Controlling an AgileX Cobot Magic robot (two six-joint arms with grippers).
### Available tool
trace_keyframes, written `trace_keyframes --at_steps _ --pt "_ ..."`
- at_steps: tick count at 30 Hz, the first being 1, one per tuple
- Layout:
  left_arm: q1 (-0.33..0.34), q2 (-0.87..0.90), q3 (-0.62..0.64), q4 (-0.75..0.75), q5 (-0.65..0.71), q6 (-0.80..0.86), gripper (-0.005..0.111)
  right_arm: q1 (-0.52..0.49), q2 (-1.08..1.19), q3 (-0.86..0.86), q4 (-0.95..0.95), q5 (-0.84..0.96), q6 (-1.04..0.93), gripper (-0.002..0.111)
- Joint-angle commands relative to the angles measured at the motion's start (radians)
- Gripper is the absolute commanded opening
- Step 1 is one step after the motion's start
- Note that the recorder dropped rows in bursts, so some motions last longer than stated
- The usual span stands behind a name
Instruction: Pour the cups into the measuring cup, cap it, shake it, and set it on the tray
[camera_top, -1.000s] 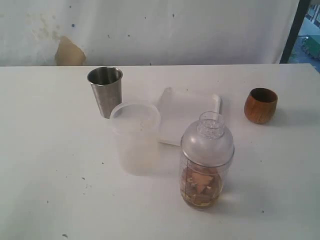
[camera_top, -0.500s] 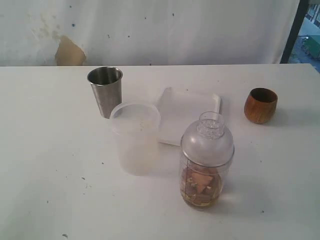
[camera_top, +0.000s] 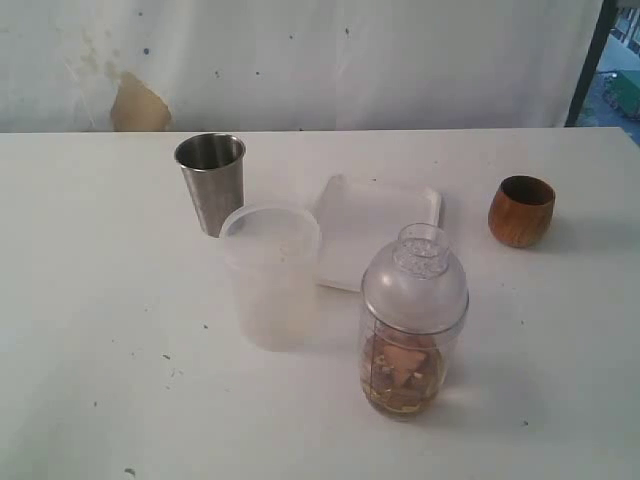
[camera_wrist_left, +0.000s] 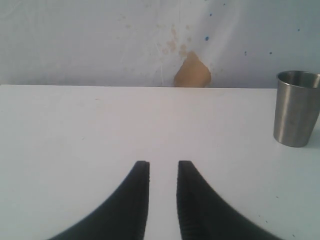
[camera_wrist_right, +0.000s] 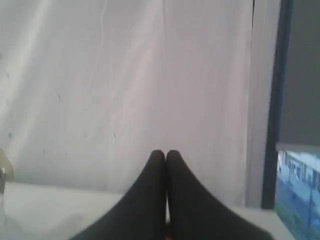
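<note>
The measuring cup (camera_top: 408, 345) stands near the front of the table, a clear domed cap with holes (camera_top: 418, 270) on it and brownish contents in its lower part. The frosted cup (camera_top: 270, 280) stands to its left, the steel tumbler (camera_top: 211, 182) (camera_wrist_left: 296, 107) behind that. Far right sits the wooden cup (camera_top: 521, 211). The white tray (camera_top: 385, 190) lies behind the measuring cup. Neither gripper shows in the exterior view. My left gripper (camera_wrist_left: 163, 164) hovers open over bare table, nothing between its fingers. My right gripper (camera_wrist_right: 165, 154) is shut and empty, facing the white wall.
A white backdrop with a brown patch (camera_top: 138, 105) closes off the table's far edge. A dark post (camera_top: 592, 55) rises at the back right. The right wrist view shows a dark frame and a window (camera_wrist_right: 297, 185) beside the wall.
</note>
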Motion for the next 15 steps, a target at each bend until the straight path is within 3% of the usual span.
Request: trace_keyframes --at_steps 1,3,5,8,11,13,15 --pt "0.002 -0.004 0.005 -0.012 0.001 0.001 0.021 -0.002 -0.005 0.001 -0.009 -0.181 0.121 0.000" --pt "0.002 -0.004 0.005 -0.012 0.001 0.001 0.021 -0.002 -0.005 0.001 -0.009 -0.173 0.190 0.001" --pt "0.002 -0.004 0.005 -0.012 0.001 0.001 0.021 -0.002 -0.005 0.001 -0.019 -0.142 0.198 0.009" --pt "0.002 -0.004 0.005 -0.012 0.001 0.001 0.021 -0.002 -0.005 0.001 -0.023 -0.115 0.196 0.043" --pt "0.002 -0.004 0.005 -0.012 0.001 0.001 0.021 -0.002 0.006 0.001 -0.023 -0.113 0.203 0.088" --pt "0.002 -0.004 0.005 -0.012 0.001 0.001 0.021 -0.002 0.051 0.001 -0.023 -0.110 0.264 0.102" --pt "0.002 -0.004 0.005 -0.012 0.001 0.001 0.021 -0.002 0.113 0.001 -0.036 -0.117 0.274 0.105"
